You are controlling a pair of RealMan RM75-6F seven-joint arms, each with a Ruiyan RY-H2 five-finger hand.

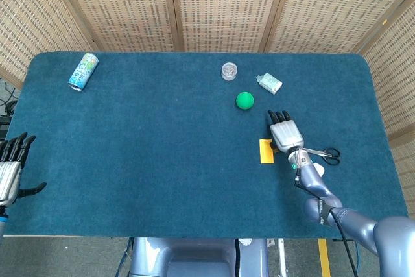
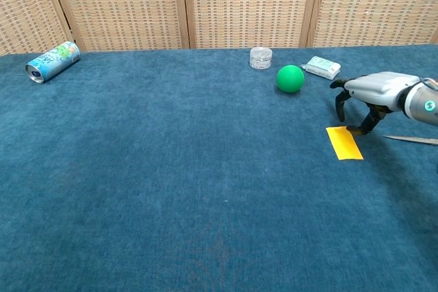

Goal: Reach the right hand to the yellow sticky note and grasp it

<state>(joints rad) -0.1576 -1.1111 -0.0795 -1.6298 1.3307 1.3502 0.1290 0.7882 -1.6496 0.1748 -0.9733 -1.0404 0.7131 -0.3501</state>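
Note:
The yellow sticky note (image 1: 265, 151) (image 2: 343, 143) lies flat on the blue table, right of centre. My right hand (image 1: 286, 133) (image 2: 368, 91) hovers just right of and above it, palm down. Its fingers curve downward and the thumb tip touches or nearly touches the note's far right corner. Nothing is held in it. My left hand (image 1: 10, 171) shows only in the head view, at the table's near left edge, fingers spread and empty.
A green ball (image 1: 244, 100) (image 2: 290, 78), a small clear jar (image 1: 229, 71) (image 2: 261, 57) and a white packet (image 1: 268, 83) (image 2: 321, 67) sit beyond the note. Scissors (image 1: 326, 154) (image 2: 411, 139) lie just right of the right hand. A drink can (image 1: 83, 71) (image 2: 53, 61) lies far left.

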